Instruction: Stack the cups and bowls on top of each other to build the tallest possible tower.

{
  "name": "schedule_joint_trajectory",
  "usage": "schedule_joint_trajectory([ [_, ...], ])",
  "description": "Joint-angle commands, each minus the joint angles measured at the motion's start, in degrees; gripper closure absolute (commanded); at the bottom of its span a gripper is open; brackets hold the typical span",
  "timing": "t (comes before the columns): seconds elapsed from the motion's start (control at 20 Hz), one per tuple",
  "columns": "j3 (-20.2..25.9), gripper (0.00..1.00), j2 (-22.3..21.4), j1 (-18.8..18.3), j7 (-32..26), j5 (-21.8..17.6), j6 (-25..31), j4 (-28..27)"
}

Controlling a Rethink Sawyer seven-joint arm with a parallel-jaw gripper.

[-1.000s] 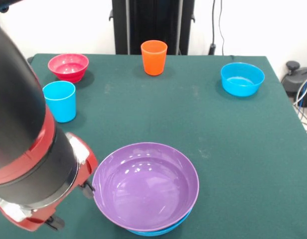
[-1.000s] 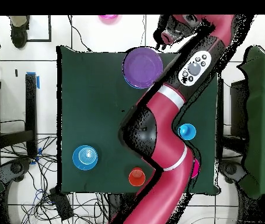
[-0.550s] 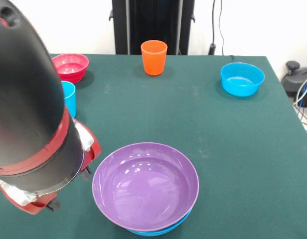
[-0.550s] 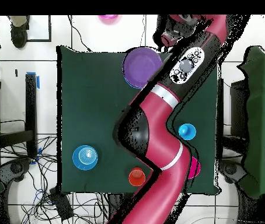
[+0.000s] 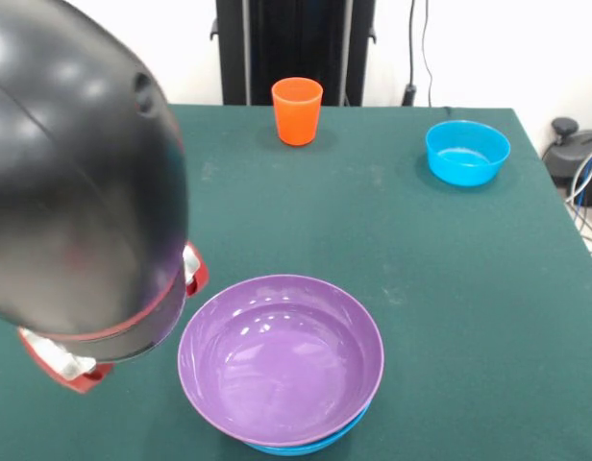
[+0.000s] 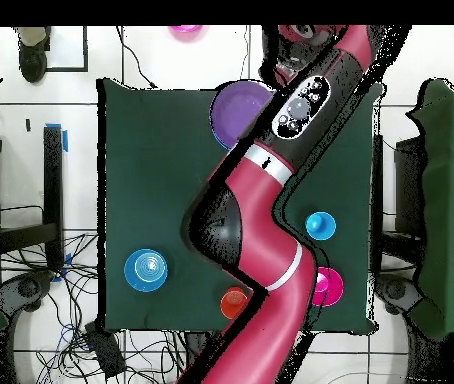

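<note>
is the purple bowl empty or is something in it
Empty. The purple bowl sits upright, nested on a blue bowl, and the front view shows only its bare glossy inside.

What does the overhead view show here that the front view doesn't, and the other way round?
Only the overhead view shows the light blue cup and the crimson bowl; in the front view the arm hides that side of the table. Both views show the blue bowl's rim peeking from under the purple bowl. Both show the purple bowl, the orange cup, the separate blue bowl and the green table.
</note>
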Motion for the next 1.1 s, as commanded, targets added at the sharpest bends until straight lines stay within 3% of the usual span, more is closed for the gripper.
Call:
schedule_joint_trajectory([
  [0.05,5.27,0.0,-1.91,4.14,13.83,-15.91,9.22,-3.9],
  [0.25,13.86,0.0,-1.57,6.65,13.92,-26.1,10.63,-2.11],
  [0.55,28.72,0.0,-0.96,11.88,10.34,-44.83,13.5,4.83],
  [0.6,24.92,0.0,-1.62,9.38,12.71,-40.64,12.92,0.33],
  [0.9,31.21,0.0,-1.94,10.99,14.4,-47.01,15.18,0.57],
  [1.0,34.33,0.0,0.01,13.33,17.01,-49.7,13.06,4.01],
  [1.1,38.45,0.0,3.09,17.93,22.4,-52.37,8.25,12.06],
])
